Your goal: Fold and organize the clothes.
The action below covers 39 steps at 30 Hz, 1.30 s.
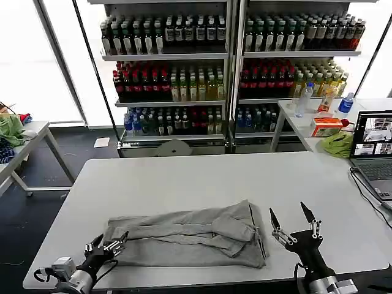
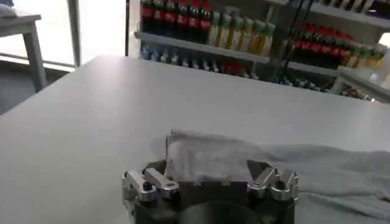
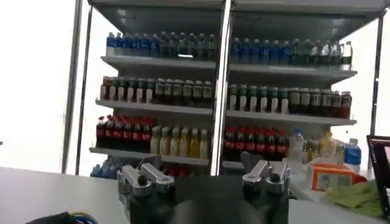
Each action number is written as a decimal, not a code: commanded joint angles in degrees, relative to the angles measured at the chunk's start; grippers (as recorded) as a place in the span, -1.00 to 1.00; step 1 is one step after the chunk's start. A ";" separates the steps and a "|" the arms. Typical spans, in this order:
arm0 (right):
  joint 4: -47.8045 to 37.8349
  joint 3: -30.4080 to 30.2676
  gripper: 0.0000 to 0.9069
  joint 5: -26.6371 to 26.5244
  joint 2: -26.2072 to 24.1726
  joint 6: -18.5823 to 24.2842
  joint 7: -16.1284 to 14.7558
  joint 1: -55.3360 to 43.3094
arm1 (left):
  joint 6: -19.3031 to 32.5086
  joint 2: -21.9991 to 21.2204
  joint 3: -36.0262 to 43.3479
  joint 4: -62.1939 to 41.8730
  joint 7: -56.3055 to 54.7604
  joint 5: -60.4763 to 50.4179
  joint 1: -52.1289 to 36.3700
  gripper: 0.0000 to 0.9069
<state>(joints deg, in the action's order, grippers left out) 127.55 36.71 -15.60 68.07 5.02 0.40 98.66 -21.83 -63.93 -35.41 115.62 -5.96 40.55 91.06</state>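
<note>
A light grey shirt lies folded into a long band across the near part of the white table. My left gripper sits low at the shirt's left end. In the left wrist view its fingers stand wide apart, so the left gripper is open, with the shirt's edge lying between them. My right gripper stands just right of the shirt, fingertips up and spread. In the right wrist view the right gripper is open with nothing in it, facing the shelves.
A laptop with a cable sits at the table's right edge. Behind it a side table holds a green cloth, an orange box and bottles. Drink shelves line the back. Another table stands far left.
</note>
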 commanded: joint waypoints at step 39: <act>1.18 -4.59 1.00 -0.12 -0.87 -1.55 1.06 -3.25 | -3.29 15.45 -21.17 -14.50 2.70 11.49 -4.30 -1.00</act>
<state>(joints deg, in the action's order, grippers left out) 128.87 32.70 -15.75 67.24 3.57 1.29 95.75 -23.43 -58.45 -43.77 106.10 -4.34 49.27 87.42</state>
